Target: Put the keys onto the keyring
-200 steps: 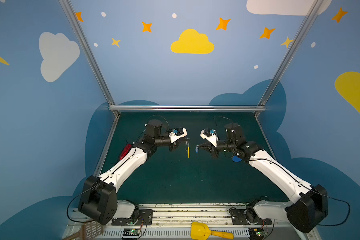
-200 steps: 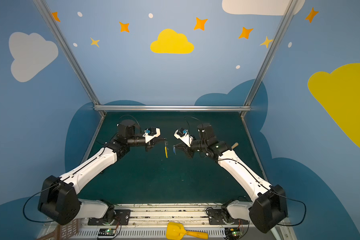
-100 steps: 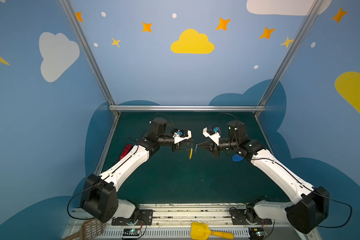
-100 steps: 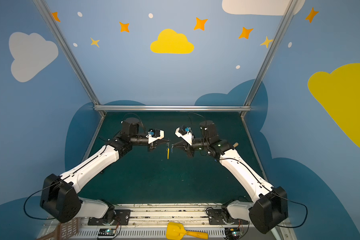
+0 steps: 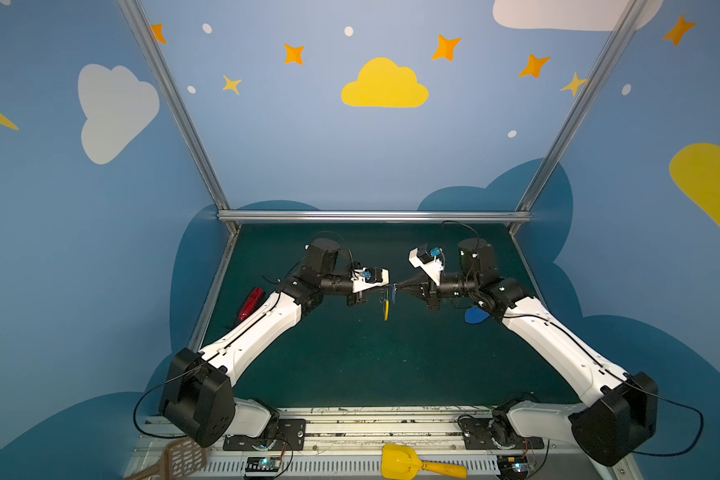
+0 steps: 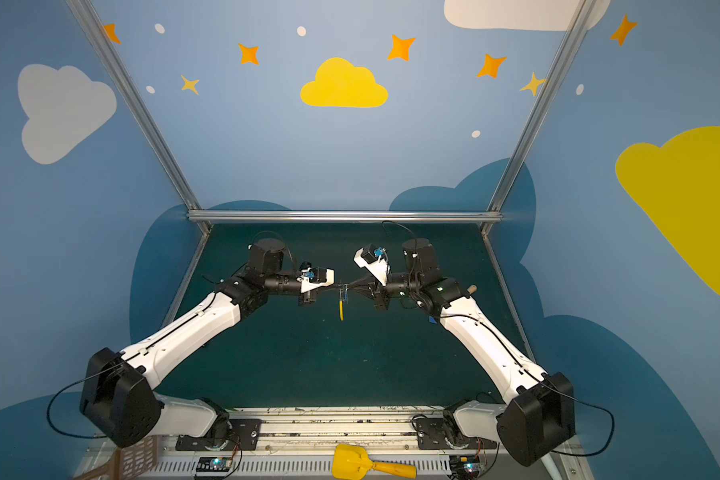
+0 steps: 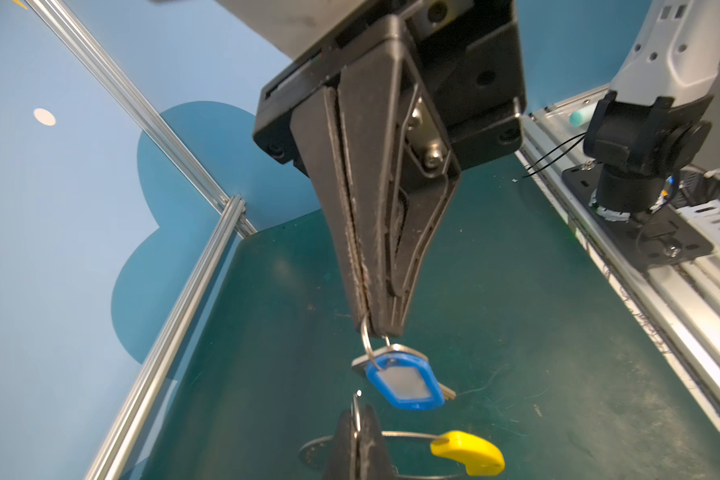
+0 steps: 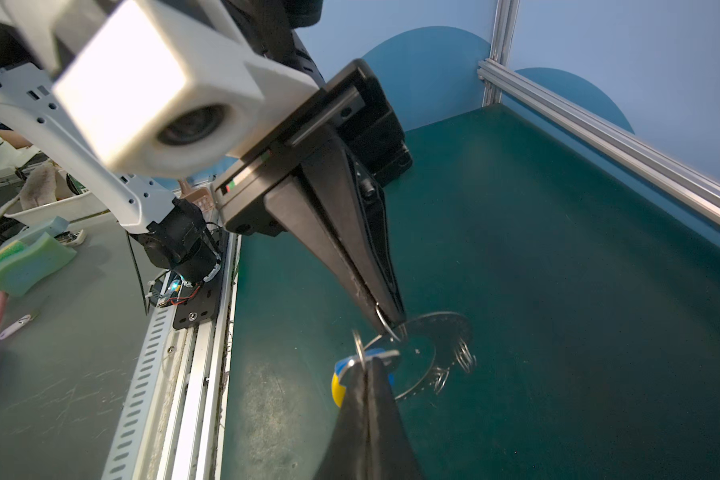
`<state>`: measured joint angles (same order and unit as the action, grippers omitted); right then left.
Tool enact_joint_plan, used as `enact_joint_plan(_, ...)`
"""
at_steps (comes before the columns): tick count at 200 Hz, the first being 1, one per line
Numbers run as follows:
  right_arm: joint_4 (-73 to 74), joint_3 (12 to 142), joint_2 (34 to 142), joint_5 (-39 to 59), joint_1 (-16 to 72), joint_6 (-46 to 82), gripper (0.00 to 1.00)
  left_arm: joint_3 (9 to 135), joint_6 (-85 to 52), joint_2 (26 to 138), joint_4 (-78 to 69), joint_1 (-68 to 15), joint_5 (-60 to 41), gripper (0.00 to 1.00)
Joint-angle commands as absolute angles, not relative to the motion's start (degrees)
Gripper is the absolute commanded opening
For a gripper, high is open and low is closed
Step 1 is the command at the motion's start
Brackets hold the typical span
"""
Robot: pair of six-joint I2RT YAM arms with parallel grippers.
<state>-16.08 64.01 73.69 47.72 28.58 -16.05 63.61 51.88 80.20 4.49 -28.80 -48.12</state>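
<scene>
Both arms reach inward, left claw (image 5: 385, 286) and right claw (image 5: 395, 286) pinched shut, tips almost meeting.

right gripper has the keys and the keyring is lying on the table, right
No, the keyring is not lying on the table: the left gripper holds it, as the left wrist view shows. The right gripper does have the keys.

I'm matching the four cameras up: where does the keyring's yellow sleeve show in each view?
In a top view: yellow sleeve hangs below the meeting jaws, mid-table.
In a top view: yellow sleeve, same place.
Left wrist: yellow sleeve in full, beside the nearer jaws.
Right wrist: yellow sleeve, a sliver at the nearer jaws' edge.
Shared landmark: the aluminium back bar.
</scene>
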Motion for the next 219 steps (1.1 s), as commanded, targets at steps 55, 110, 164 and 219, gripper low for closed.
enact_joint_plan(55, -8.9, 61.4, 75.8, 50.3, 28.2, -8.6, 0.00, 61.7, 52.4, 77.4, -0.6, -29.4, -46.1, 0.04)
enact_joint_plan(110, -9.4, 62.9, 77.4, 51.3, 27.7, -7.4, 0.00, 61.1, 52.9, 76.7, -0.6, -29.5, -45.6, 0.04)
enact_joint_plan(164, -9.0, 63.2, 77.3, 52.2, 27.3, -6.6, 0.00, 61.0, 53.8, 76.6, 0.1, -29.9, -45.3, 0.04)
enact_joint_plan(219, -6.9, 61.7, 75.9, 50.6, 27.3, -6.1, 0.00, 61.4, 53.9, 77.0, 0.5, -30.0, -44.9, 0.04)
